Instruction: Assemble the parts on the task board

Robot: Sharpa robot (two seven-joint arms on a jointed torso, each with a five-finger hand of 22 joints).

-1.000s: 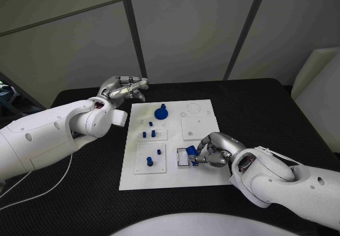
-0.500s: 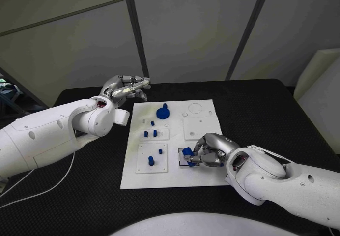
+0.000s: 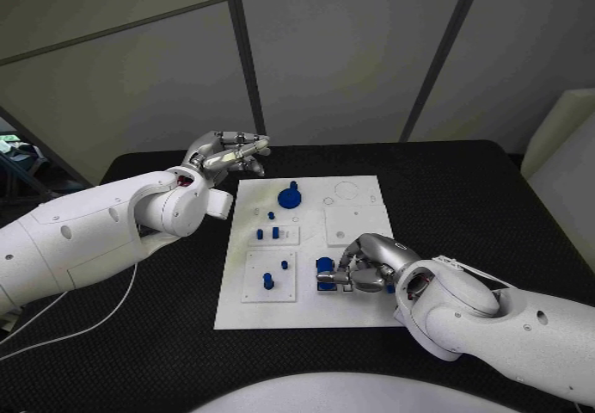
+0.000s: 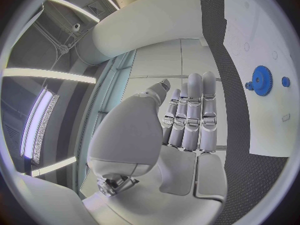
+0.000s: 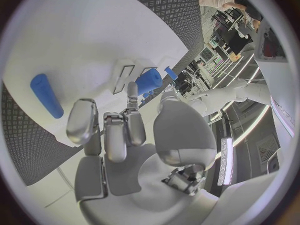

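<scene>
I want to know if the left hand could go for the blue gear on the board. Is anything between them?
Nothing visible stands between them. The left hand hovers beyond the task board's far left corner, fingers extended and holding nothing. The blue gear stands exposed near the far edge, with only bare board and table between.

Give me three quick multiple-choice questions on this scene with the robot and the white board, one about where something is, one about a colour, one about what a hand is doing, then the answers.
1. Where is the left hand?
A. beyond the board's far edge, above the black table
B. resting on the middle of the board
C. beside the right hand

2. What colour is the gear on the board?
A. red
B. blue
C. green

3. What is the right hand doing?
A. lying flat and open on the table
B. raised high above the board
C. curled down around a small blue part on the board

Answers: 1 A, the head view shows it past the far edge. 2 B, it is plainly blue. 3 C, its fingers close round the part.
</scene>
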